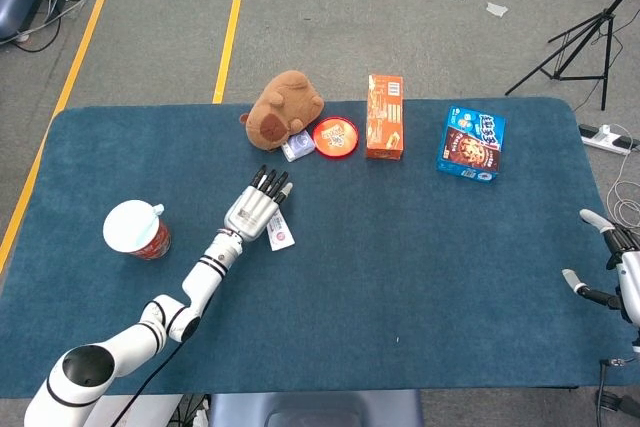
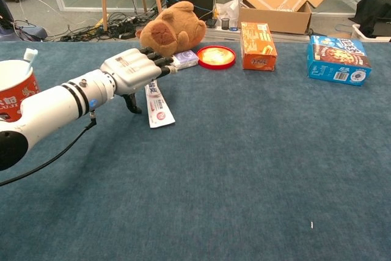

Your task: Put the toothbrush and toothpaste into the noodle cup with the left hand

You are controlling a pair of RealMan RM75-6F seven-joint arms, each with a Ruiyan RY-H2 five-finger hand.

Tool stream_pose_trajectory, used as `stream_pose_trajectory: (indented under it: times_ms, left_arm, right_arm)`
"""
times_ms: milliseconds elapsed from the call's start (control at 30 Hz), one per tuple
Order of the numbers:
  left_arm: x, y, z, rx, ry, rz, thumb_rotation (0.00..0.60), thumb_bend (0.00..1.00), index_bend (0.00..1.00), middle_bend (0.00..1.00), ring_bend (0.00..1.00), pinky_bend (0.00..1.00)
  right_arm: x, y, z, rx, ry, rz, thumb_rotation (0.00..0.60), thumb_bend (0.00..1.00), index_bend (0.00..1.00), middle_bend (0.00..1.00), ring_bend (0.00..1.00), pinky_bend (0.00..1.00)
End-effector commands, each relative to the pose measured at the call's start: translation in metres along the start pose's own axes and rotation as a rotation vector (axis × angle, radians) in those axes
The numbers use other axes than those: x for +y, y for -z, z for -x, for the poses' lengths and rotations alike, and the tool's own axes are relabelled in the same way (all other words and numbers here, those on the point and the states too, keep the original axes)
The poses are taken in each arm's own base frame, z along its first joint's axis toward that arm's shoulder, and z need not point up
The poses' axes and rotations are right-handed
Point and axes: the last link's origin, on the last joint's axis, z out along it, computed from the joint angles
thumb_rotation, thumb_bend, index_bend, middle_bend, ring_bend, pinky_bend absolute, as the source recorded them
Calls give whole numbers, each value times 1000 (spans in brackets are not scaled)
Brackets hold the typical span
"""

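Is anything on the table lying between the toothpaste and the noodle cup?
Nothing visible. Bare table separates the toothpaste from the noodle cup; the left hand is over the tube.

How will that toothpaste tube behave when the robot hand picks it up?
The toothpaste tube lies flat with a crimped end, so it probably won't roll. It looks soft and may flex under the left robot hand. Being thin against the cloth, it may be awkward to get fingers under.
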Motion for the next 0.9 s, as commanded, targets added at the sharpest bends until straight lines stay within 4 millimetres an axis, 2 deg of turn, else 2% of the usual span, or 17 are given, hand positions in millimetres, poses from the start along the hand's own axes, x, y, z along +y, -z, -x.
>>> stream_pose_trajectory:
  times_ms: [33,900]
  left_arm:
    - [3,-1,-1,3,3,6,600,53,59,0,0,0]
    - [35,-11,-22,51,-32,60,600,53,59,0,0,0]
  right_arm:
    - [0,0,-1,2,-2,-1,600,157,191,256,237,596]
    - [-2,1,1,-14,-7,-21,600,157,191,256,237,596]
